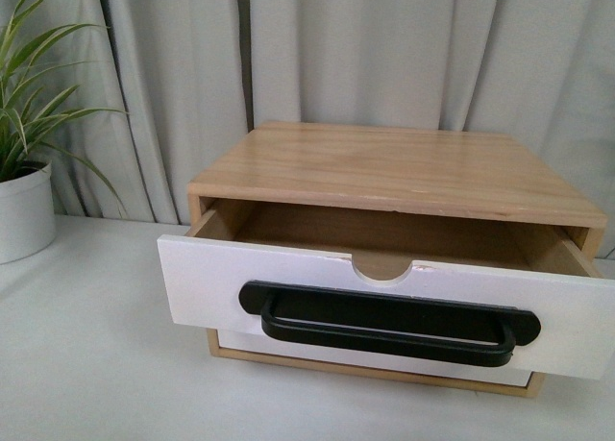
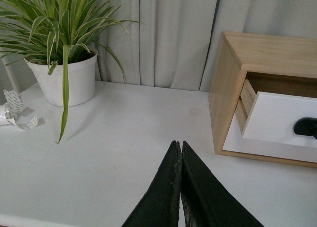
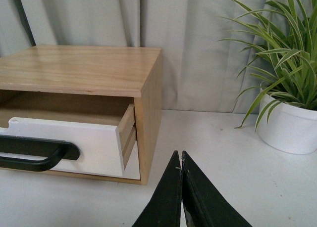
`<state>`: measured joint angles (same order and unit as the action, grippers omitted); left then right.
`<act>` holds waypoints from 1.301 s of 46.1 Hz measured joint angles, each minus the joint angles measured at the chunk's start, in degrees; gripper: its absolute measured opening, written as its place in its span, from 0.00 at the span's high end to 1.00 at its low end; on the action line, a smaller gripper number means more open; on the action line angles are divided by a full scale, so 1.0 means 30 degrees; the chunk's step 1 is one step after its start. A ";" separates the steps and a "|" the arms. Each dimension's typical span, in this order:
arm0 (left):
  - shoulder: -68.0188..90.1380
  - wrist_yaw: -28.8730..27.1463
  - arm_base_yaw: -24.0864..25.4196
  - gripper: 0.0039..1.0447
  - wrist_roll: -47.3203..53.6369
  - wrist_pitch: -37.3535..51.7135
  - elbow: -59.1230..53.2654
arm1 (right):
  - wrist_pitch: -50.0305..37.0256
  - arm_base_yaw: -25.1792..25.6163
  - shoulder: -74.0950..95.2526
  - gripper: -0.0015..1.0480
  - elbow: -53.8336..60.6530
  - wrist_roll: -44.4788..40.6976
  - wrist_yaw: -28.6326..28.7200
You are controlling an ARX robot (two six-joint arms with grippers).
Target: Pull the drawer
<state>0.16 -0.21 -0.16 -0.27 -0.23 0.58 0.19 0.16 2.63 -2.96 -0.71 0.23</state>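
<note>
The drawer [image 1: 207, 282] has a white front, a long black bar handle [image 1: 389, 326] and a semicircular notch in its top edge. It stands pulled partway out of the wooden cabinet [image 1: 394, 167]. The drawer [image 2: 277, 120] shows at the edge of the left wrist view, the drawer [image 3: 94, 140] with its handle [image 3: 34, 155] in the right wrist view. My left gripper [image 2: 179, 144] is shut on nothing, off the cabinet's left side above the table. Off the cabinet's right side, my right gripper [image 3: 179, 154] is shut and holds nothing. Neither arm appears in the front view.
A plain white drawer front [image 1: 365, 356] sits below the pulled drawer. A potted plant [image 1: 24, 206] stands to the cabinet's left, and another potted plant [image 3: 290, 125] to its right. A curl of white tape [image 2: 15, 113] lies near the left pot. Grey curtains [image 1: 384, 47] hang behind.
</note>
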 joint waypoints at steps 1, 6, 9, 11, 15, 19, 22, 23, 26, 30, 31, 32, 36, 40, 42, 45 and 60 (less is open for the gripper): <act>0.0000 0.0022 0.0000 0.96 0.0000 0.0000 0.0000 | 0.0000 0.0000 -0.0015 0.99 0.0029 -0.0007 0.0000; -0.0015 0.0036 0.0000 0.96 0.0000 0.0000 0.0000 | -0.0029 0.0000 -0.0634 0.99 0.0627 0.0000 0.0000; -0.0015 0.0022 0.0000 0.96 0.0000 0.0000 0.0000 | 0.0000 0.0000 -0.0765 0.99 0.0852 0.0000 0.0000; -0.0015 0.0022 0.0000 0.96 0.0000 0.0000 0.0000 | -0.0007 0.0000 -0.0765 0.99 0.0852 0.0000 0.0000; -0.0015 0.0022 0.0000 0.96 0.0000 0.0000 0.0000 | -0.0007 0.0000 -0.0801 0.99 0.0852 0.0000 0.0007; -0.0015 0.0022 0.0000 0.96 0.0000 0.0000 0.0000 | -0.0007 0.0000 -0.0801 0.99 0.0852 0.0000 0.0007; -0.0022 0.0029 0.0000 0.96 0.0000 0.0000 0.0000 | -0.0007 0.0000 -0.0801 0.99 0.0852 0.0000 0.0007; -0.0022 0.0022 0.0000 0.96 0.0000 0.0000 0.0000 | -0.0007 0.0000 -0.0801 0.99 0.0852 0.0000 0.0007; -0.0022 0.0029 0.0000 0.93 0.0000 0.0000 0.0000 | -0.0007 0.0000 -0.0809 0.97 0.0852 -0.0007 0.0000; -0.0022 0.0029 0.0000 0.74 0.0000 0.0000 0.0000 | -0.0007 0.0000 -0.0809 0.78 0.0852 -0.0007 0.0007; -0.0022 0.0029 0.0000 0.69 0.0000 0.0000 0.0000 | -0.0007 0.0000 -0.0809 0.73 0.0852 -0.0007 0.0000; -0.0022 0.0029 0.0000 0.64 0.0000 0.0000 0.0000 | -0.0007 0.0000 -0.0809 0.70 0.0852 -0.0007 0.0007; -0.0022 0.0029 0.0000 0.47 0.0000 0.0000 0.0000 | -0.0007 0.0000 -0.0801 0.53 0.0852 -0.0007 0.0000; -0.0022 0.0029 0.0000 0.30 0.0000 0.0000 0.0000 | -0.0007 0.0000 -0.0809 0.34 0.0852 -0.0007 0.0000; -0.0022 0.0029 0.0000 0.20 0.0000 0.0000 0.0000 | -0.0007 0.0000 -0.0809 0.26 0.0852 -0.0007 0.0000; -0.0022 0.0029 0.0000 0.11 0.0000 0.0000 0.0000 | -0.0007 0.0000 -0.0809 0.16 0.0852 -0.0007 0.0007; -0.0022 0.0029 0.0000 0.05 0.0015 0.0000 0.0000 | -0.0007 0.0000 -0.0809 0.09 0.0852 0.0036 0.0000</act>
<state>0.10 -0.12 -0.16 -0.23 -0.23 0.58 0.16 0.16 0.21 -0.40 -0.60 0.23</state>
